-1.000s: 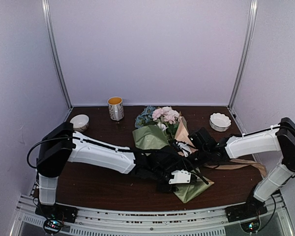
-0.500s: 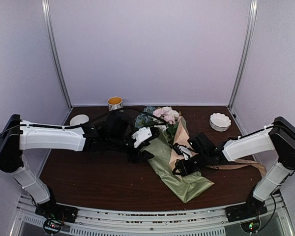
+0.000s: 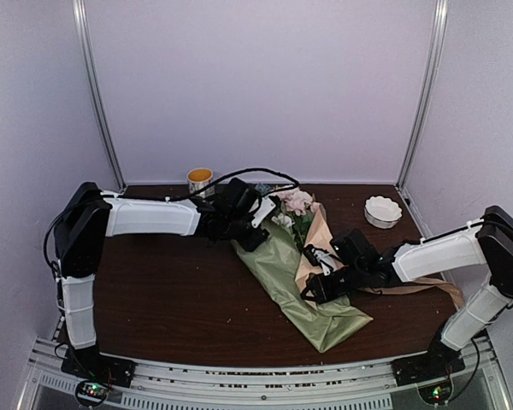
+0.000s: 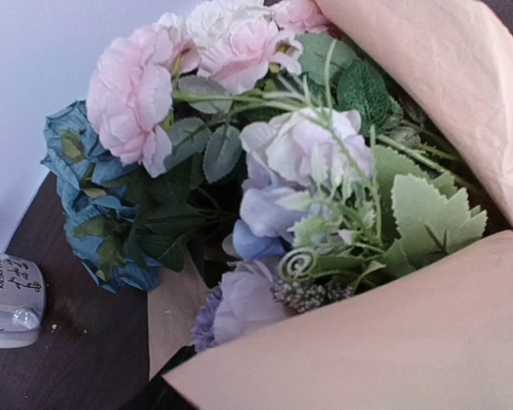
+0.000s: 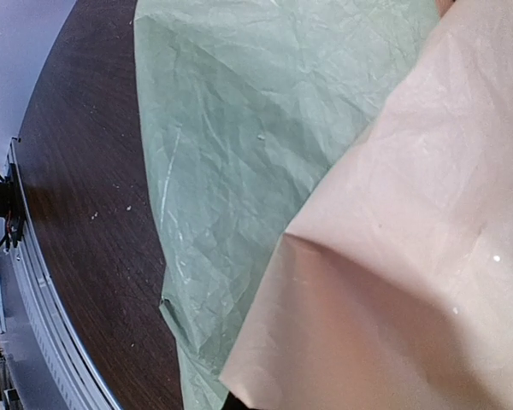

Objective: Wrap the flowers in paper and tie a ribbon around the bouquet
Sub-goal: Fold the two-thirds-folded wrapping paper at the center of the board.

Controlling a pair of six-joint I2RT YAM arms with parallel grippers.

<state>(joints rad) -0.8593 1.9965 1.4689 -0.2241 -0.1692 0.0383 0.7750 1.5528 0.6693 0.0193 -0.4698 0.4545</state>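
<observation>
"Where are the flowers?"

"The flowers lie near the middle of the back edge of the table. Pink, white and blue ones poke out of the paper."

"How does the paper lie?"

"It is folded round the stems, green outside and tan inside. It runs slanted from the back edge toward the front edge, a bit right of the middle."

"What about the left gripper?"

"The left gripper is at the left side of the paper's top end, just beside the flowers. Its fingers are partly apart."

"And the right gripper?"

"The right gripper has its fingers together. It sits at the tan flap on the paper's right side. I cannot see if any paper is pinched between them."

"Where is the ribbon?"

"The ribbon lies flat near the right edge, under the right arm. A cup stands at the back edge, and a white bowl sits near the back right corner."
</observation>
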